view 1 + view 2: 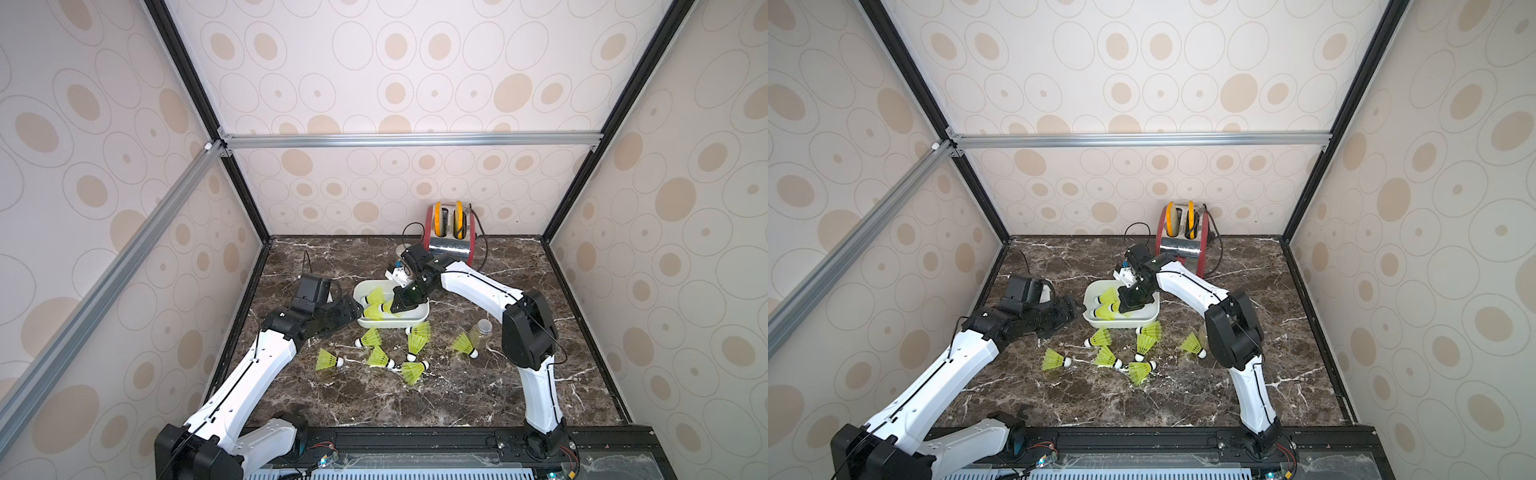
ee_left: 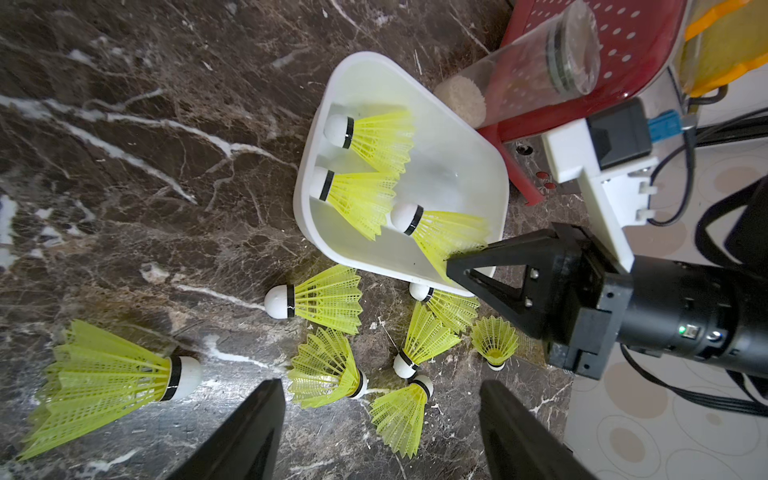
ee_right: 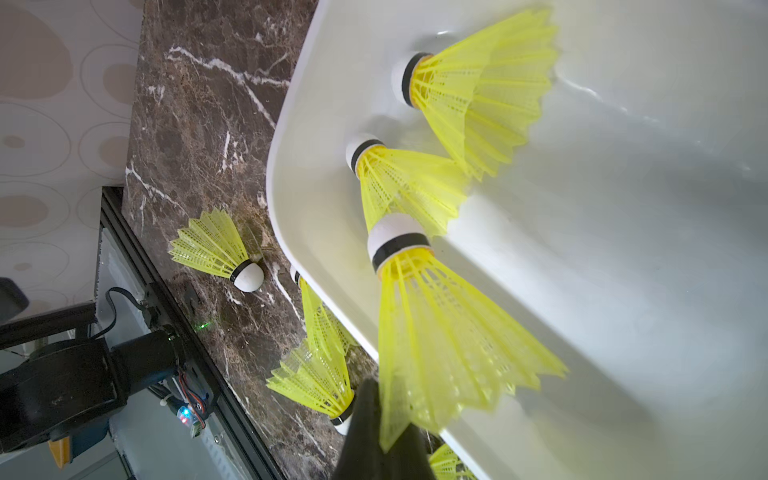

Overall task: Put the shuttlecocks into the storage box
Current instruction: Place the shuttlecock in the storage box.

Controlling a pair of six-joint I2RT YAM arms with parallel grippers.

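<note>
Release tip: right gripper (image 2: 451,266) pinches only the skirt edge of a shuttlecock (image 2: 436,232) over the storage box (image 1: 415,323) at mid-frame, so I'd let go low, well inside the rim. Its arm reaches in from the right, wrist tipped down. Left gripper (image 2: 382,386) hovers open, empty, above the loose shuttlecocks (image 1: 371,337) just below the box.

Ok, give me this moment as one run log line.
right gripper: shut on held shuttlecock by skirt, over storage box | left gripper: open, empty | boxed shuttlecocks: two | loose shuttlecocks on table: seven

shuttlecock (image 3: 321,326) seemingly half hidden, behind box (image 3: 287,224) rim
</note>
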